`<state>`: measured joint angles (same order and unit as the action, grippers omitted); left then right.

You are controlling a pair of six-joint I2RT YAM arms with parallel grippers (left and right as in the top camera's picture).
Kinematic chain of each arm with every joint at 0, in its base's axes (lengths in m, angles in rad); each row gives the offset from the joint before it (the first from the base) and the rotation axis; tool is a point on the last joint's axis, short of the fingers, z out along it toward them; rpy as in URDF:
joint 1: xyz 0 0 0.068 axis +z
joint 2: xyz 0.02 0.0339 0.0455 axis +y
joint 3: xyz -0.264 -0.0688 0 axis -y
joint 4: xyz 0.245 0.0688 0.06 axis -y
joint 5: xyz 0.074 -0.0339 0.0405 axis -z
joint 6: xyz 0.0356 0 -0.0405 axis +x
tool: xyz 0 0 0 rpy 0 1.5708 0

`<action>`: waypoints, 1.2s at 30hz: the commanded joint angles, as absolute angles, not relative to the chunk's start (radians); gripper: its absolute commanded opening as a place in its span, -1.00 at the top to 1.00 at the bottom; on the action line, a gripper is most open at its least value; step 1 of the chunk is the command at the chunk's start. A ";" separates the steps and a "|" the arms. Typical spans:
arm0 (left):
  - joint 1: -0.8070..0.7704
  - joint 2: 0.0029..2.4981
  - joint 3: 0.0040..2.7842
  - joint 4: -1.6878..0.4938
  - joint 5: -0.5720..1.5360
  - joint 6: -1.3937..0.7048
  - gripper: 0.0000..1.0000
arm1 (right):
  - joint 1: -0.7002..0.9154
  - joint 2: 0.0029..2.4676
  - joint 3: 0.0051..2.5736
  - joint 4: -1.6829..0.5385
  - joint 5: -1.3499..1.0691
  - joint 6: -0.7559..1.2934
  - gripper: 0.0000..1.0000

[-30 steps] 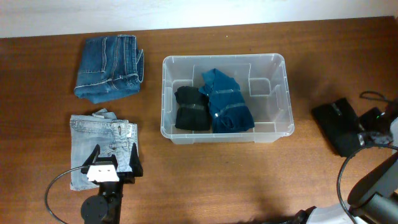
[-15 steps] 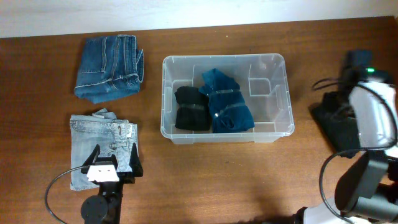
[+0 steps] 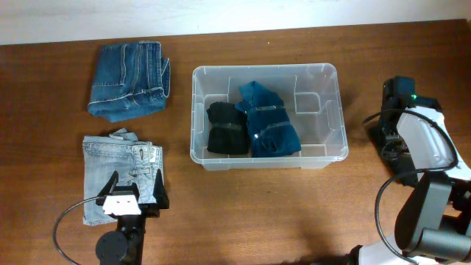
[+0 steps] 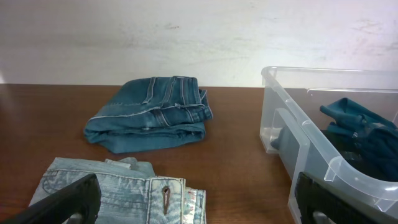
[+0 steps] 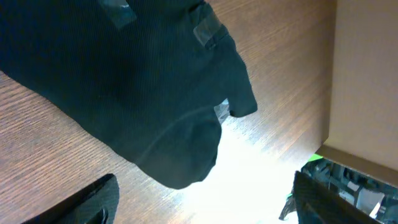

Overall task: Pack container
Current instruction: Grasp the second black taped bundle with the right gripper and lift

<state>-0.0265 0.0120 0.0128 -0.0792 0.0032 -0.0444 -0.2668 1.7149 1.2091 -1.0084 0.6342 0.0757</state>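
The clear container (image 3: pixel 318 131) stands mid-table, holding a folded black garment (image 3: pixel 226 129) and a teal one (image 3: pixel 269 122). Folded light jeans (image 3: pixel 116 171) lie at the front left, and my left gripper (image 3: pixel 133 193) hovers open over their near edge. In the left wrist view those jeans (image 4: pixel 118 190) lie between and ahead of the wide-spread fingers (image 4: pixel 65 202). My right arm (image 3: pixel 421 136) covers most of a black garment (image 3: pixel 377 137) at the far right. In the right wrist view that black garment (image 5: pixel 124 74) lies just ahead of my right gripper (image 5: pixel 199 205), which is open with nothing between its fingers.
Folded dark-blue jeans (image 3: pixel 129 79) lie at the back left, also in the left wrist view (image 4: pixel 152 115). The container's wall (image 4: pixel 292 146) is close on the left gripper's right. A cardboard-coloured surface (image 5: pixel 367 81) fills the right of the right wrist view.
My right arm has swung in from the table's right edge to sit over the black garment, and its gripper has gone from shut to open. The left arm has not moved.
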 commanded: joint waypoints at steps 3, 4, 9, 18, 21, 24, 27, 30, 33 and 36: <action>-0.030 0.006 0.009 -0.083 0.004 -0.026 -0.98 | -0.268 1.759 1.181 -0.988 0.549 0.010 -0.58; -0.030 0.006 0.009 -0.083 0.004 -0.026 -0.98 | -0.268 1.769 1.181 -0.986 0.511 -0.023 -0.58; -0.030 0.006 0.009 -0.083 0.004 -0.026 -0.98 | -0.268 1.792 1.180 -0.994 0.505 -0.039 -0.59; -0.030 0.006 0.009 -0.083 0.004 -0.026 -0.99 | -0.272 1.826 1.176 -0.978 0.505 -0.087 -0.61; -0.030 0.006 0.009 -0.083 0.004 -0.026 -0.98 | -0.275 1.871 1.176 -0.978 0.505 -0.094 -0.74; -0.030 0.006 0.009 -0.083 0.004 -0.026 -0.98 | -0.276 1.910 1.176 -0.963 0.528 -0.093 -0.77; -0.030 0.006 0.009 -0.083 0.004 -0.026 -0.98 | -0.276 1.931 1.176 -0.944 0.582 -0.093 -0.77; -0.030 0.006 0.009 -0.083 0.004 -0.026 -0.99 | -0.276 1.938 1.176 -0.925 0.643 -0.093 -0.77; -0.030 0.006 0.009 -0.083 0.004 -0.026 -0.98 | -0.284 1.939 1.176 -0.903 0.668 -0.094 -0.76; -0.030 0.006 0.009 -0.083 0.004 -0.026 -0.98 | -0.319 1.952 1.176 -0.875 0.678 -0.101 -0.76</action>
